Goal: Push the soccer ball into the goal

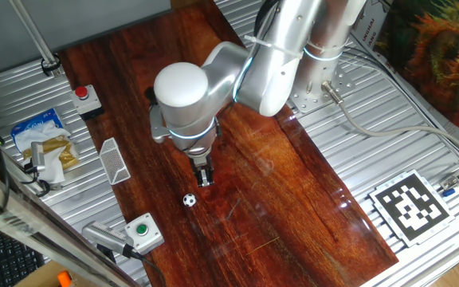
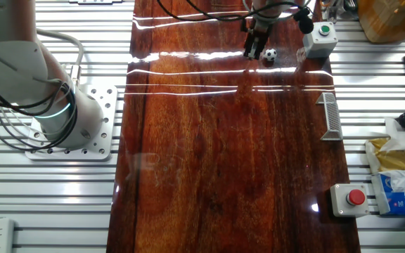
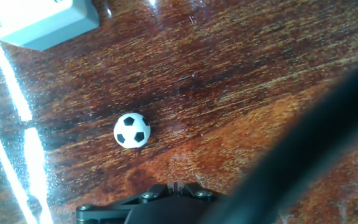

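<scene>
One fixed view: the arm reaches down over a dark wooden board [image 1: 293, 199] that lies on a ribbed metal table [image 1: 421, 135], and the gripper [image 1: 205, 177] hangs low over the board with its two fingers drawn close together, nothing between them. The soccer ball [image 1: 189, 200] rests on the wood just beside the fingertips, slightly nearer the camera and to their left, apart from them. The goal [image 1: 114, 160] stands upright at the left edge of the board, well apart from the ball, its meshed face turned toward the board. A grey box with a green button [image 1: 143, 232] sits near the ball on its near left side, and a box with a red button [image 1: 84, 97] sits farther along the same edge, beyond the goal. The other fixed view: the gripper [image 2: 254, 48] is at the far end of the board, the ball [image 2: 269, 55] just to its right, the green-button box [image 2: 319, 36] farther right, the goal [image 2: 331, 115] on the right edge nearer the camera, and the red-button box [image 2: 350, 199] nearest. Hand view: the ball [image 3: 132, 130] lies alone on bare wood, a corner of the grey box [image 3: 45, 22] at upper left; a dark blurred shape covers the lower right.
</scene>
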Available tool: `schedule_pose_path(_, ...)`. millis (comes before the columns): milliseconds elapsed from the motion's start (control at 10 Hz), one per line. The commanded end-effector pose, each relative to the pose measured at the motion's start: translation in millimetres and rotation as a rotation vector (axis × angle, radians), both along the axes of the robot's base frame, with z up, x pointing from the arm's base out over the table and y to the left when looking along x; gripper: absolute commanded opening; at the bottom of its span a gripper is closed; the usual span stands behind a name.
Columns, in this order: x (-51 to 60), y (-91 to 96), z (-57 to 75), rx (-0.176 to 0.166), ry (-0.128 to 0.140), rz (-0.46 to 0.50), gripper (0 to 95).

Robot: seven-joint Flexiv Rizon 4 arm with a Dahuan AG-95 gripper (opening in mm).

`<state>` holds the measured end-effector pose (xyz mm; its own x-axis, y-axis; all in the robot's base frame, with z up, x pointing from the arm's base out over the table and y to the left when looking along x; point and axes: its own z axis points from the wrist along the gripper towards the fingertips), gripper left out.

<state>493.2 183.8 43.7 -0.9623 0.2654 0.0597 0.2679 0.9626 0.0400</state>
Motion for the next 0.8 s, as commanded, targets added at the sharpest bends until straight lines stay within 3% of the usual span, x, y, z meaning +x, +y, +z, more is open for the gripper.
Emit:
schedule_pose_path(100,-1.0,-0.7,-0.2,0.0,0.015,0.015,0.0)
schedule_pose_path(600,-0.9,-0.5,-0.2,-0.008,0.016,0.015,0.0)
schedule_pose_path(800,2.9,14.7,7.1,-0.013,0.019,0.015,0.0)
